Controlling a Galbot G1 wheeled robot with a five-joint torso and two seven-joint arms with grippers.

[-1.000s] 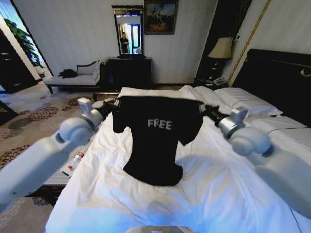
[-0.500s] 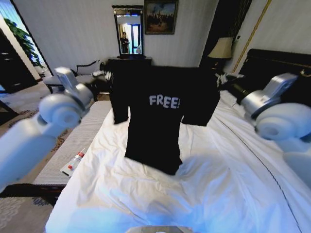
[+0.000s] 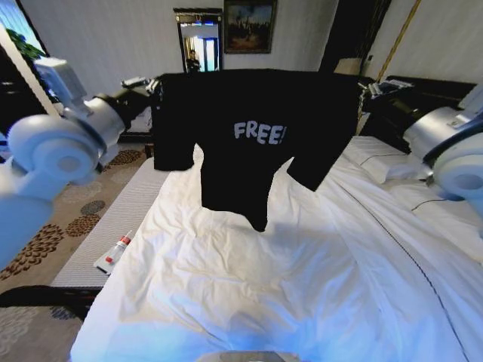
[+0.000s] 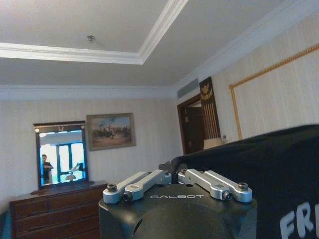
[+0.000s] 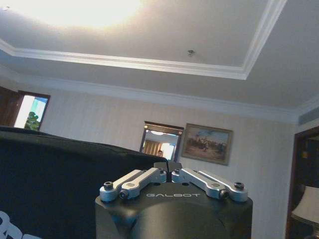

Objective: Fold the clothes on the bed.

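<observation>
above the bed (image 3: 249,294) the black t-shirt (image 3: 253,143) hangs spread out, "free" lettering facing the head camera, hem clear of the white sheets – left gripper (image 3: 155,84) pinches one shoulder corner, right gripper (image 3: 367,89) pinches the other, both arms raised

1. The far side of the bed (image 3: 249,286) was hidden behind the hanging T-shirt (image 3: 253,139).
2. The left gripper (image 4: 172,172) was seen pinched on the shirt's edge, its fingertips buried in fabric.
3. The right gripper (image 5: 168,168) was likewise lost at the tips in cloth.
4. The lettering was cut off by the frame edge in both wrist views.
5. The headboard (image 3: 445,94) was partly blocked by the right arm.
</observation>
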